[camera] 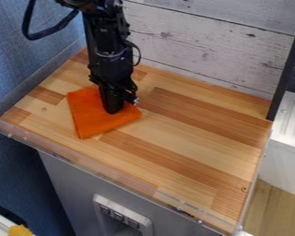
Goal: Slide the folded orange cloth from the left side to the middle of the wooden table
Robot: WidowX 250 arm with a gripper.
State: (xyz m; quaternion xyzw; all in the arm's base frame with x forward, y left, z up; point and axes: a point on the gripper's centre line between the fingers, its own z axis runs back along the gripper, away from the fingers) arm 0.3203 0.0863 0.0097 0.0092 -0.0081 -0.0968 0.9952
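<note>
The gripper [115, 110] points down against the orange cloth [93, 120] on the wooden surface [193, 156]; its fingers are nearly closed, but any hold on the cloth cannot be determined.

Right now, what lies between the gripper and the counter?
The orange cloth, flat on the counter beneath the gripper, as the camera view shows.

black two-finger gripper [114, 109] pointing down on the flat orange cloth [91, 118] | cloth at left part of striped wooden countertop [180, 133] | whitewashed plank wall [205, 46] behind | clear plastic edging [107, 173] along the front
</note>
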